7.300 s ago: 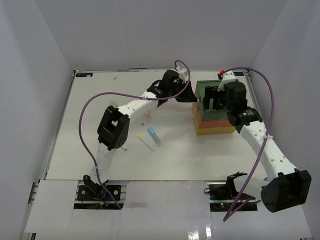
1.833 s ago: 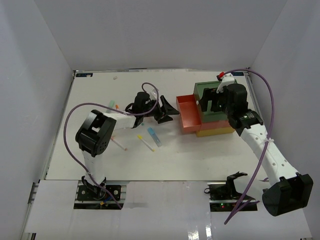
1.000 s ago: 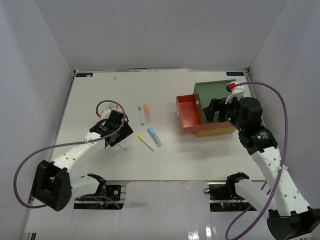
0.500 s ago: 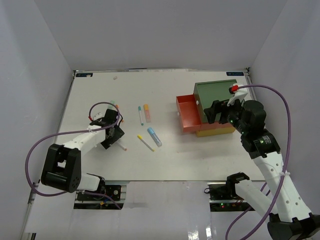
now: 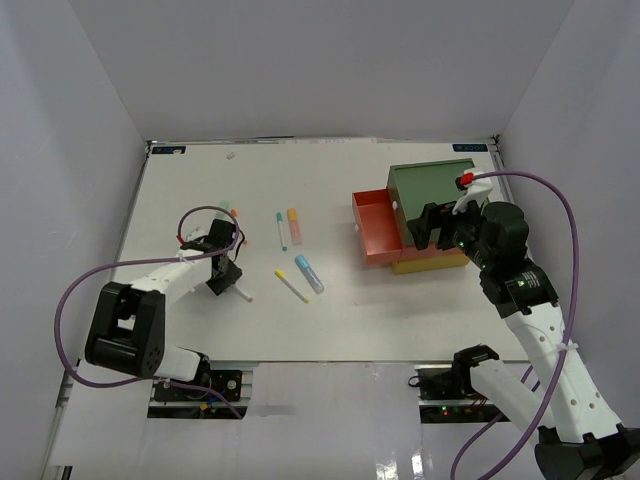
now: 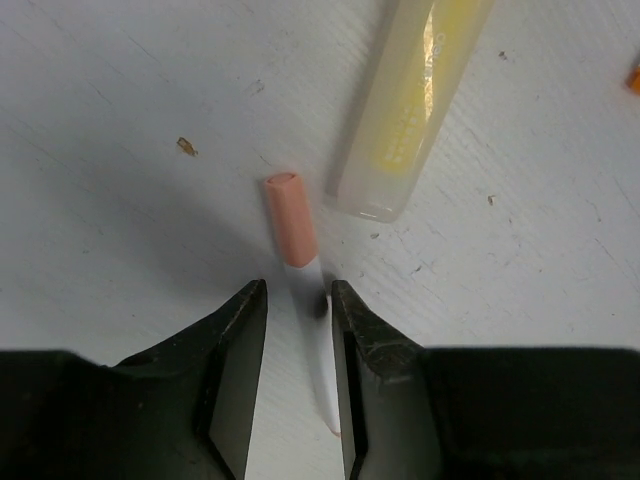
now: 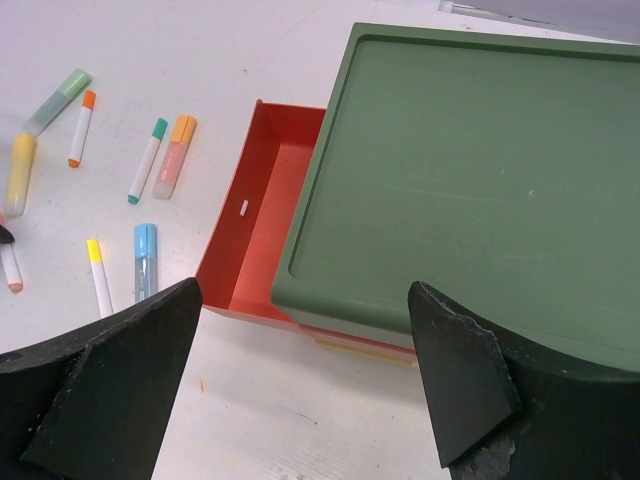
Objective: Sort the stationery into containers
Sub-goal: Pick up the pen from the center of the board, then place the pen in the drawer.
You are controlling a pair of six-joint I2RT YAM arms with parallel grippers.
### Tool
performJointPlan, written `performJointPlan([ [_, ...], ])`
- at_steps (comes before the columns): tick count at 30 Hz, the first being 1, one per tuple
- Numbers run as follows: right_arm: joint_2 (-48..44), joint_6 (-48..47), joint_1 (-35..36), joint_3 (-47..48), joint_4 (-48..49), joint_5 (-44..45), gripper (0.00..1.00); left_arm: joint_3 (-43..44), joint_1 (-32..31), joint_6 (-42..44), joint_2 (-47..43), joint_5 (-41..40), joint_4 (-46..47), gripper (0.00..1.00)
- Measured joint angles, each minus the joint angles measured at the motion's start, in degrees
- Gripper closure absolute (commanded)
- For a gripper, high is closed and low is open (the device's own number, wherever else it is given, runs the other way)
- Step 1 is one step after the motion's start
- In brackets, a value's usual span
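Close to the left edge of the surface (image 5: 330, 320), about midway between its near and far edges, the left pincer (image 6: 298, 300) sits low over a pink-capped white pen (image 6: 293, 225). Its fingers (image 6: 238, 350) stand a little apart, one on each side of the pen's white barrel. One finger is close against the barrel and a strip of bare surface shows beside the other, so the pen is straddled rather than clamped. The pink cap pokes out past the fingertips. A yellow highlighter (image 6: 410, 100) lies just beside the pen, not touching it.

Toward the far right corner stands the stack of drawers. It has a green top (image 5: 430, 185) and a red-orange middle drawer (image 5: 375, 230) pulled out toward the left edge. The yellow bottom drawer (image 5: 430, 265) shows only as a strip underneath. The right pincer (image 7: 305, 290) hovers above the stack with its fingers spread wide and nothing between them.

The other stationery lies loose between the two arms. A teal-capped pen (image 5: 281, 230) and an orange highlighter (image 5: 294, 220) lie side by side. Closer to the near edge, a blue highlighter (image 5: 309, 273) and a yellow-capped pen (image 5: 292, 286) lie near each other. Nearer the left edge, a pale green highlighter (image 7: 58, 100) and an orange-tipped pen (image 7: 81, 127) lie side by side, on the far side of the yellow highlighter.
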Motion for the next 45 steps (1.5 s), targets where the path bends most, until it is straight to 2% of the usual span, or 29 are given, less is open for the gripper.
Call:
performJointPlan([
  [11, -0.04, 0.11, 0.00, -0.37, 0.07, 0.00, 0.10, -3.87, 0.33, -0.15, -4.09, 5.31, 4.15, 0.95],
  [14, -0.07, 0.26, 0.02, -0.46, 0.07, 0.00, 0.10, -5.49, -0.11, -0.26, -6.49, 10.45, 4.26, 0.99],
  [19, -0.04, 0.33, 0.00, -1.05, 0.44, 0.00, 0.10, -6.19, -3.37, -0.68, -11.17, 20.39, 6.23, 0.99],
  [22, -0.04, 0.42, 0.00, -1.09, 0.52, 0.00, 0.10, -3.67, -6.71, -1.38, -11.80, 24.48, 10.95, 0.97],
  [26, -0.04, 0.44, 0.00, -1.09, 0.55, 0.00, 0.10, 4.68, -12.85, -1.84, -7.80, 27.32, 19.12, 0.95],
  [31, -0.04, 0.46, 0.00, -1.11, 0.55, 0.00, 0.10, 19.02, -19.19, -2.89, 4.39, 29.64, 29.59, 0.93],
  [36, -0.09, 0.46, 0.00, -1.16, 0.55, 0.07, 0.10, 31.10, -22.95, -3.52, 16.41, 30.01, 33.70, 0.86],
  [39, -0.28, 0.46, 0.00, -1.20, 0.52, 0.42, 0.10, 36.46, -24.35, -4.15, 21.88, 30.01, 34.71, 0.73],
  [40, -0.42, 0.46, 0.00, -1.20, 0.52, 0.46, 0.10, 37.62, -24.63, -4.28, 23.12, 30.01, 34.84, 0.65],
  [45, -1.05, 0.42, 0.00, -1.20, 0.52, 1.05, 0.10, 40.02, -25.57, -5.40, 26.64, 29.92, 34.21, 0.42],
])
